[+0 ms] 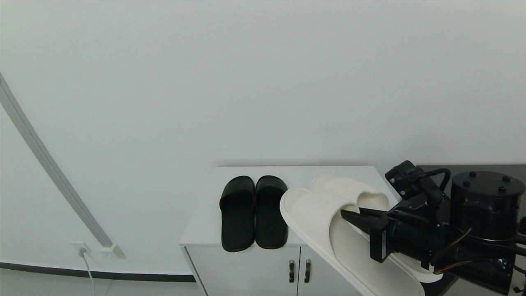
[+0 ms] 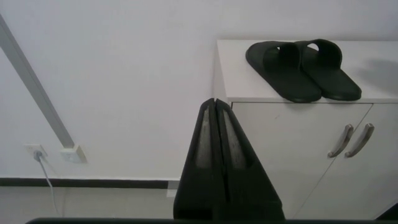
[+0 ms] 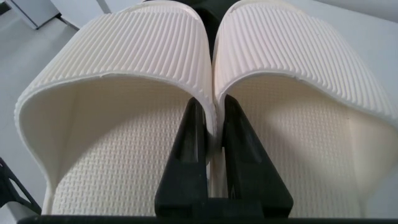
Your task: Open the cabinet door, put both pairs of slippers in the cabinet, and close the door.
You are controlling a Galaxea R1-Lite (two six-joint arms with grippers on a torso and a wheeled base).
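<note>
**White pair in the air, cabinet shut**

From where I stand, the right gripper [image 1: 349, 217] is clamped on the white slippers [image 1: 316, 218]. Its two fingers pinch the inner side walls of both shoes together, as the right wrist view shows plainly. The pair hangs tilted over the right end of the cabinet [image 1: 205, 222], heels sloping down past the front edge. I cannot tell whether the toes touch the top. The black slippers [image 1: 252, 213] lie side by side on the cabinet top, just beside the white pair, with their heels right at the front edge. The left gripper [image 2: 215, 109] is pressed shut on nothing and sits out to the left of the cabinet, facing it. Both doors [image 1: 246, 271] are shut, and the handles [image 1: 291, 271] sit side by side at the middle.

What worries me is the hold. It is a thin pinch on two soft walls, so a quick swing could let one shoe slide free and drop. The white pair is also close enough to the black one that a sideways sweep could nudge it off the edge. And with the doors shut, the white pair has nowhere to go. The free arm would need to pull a handle, and the opening door could strike the low-hanging heels.
</note>
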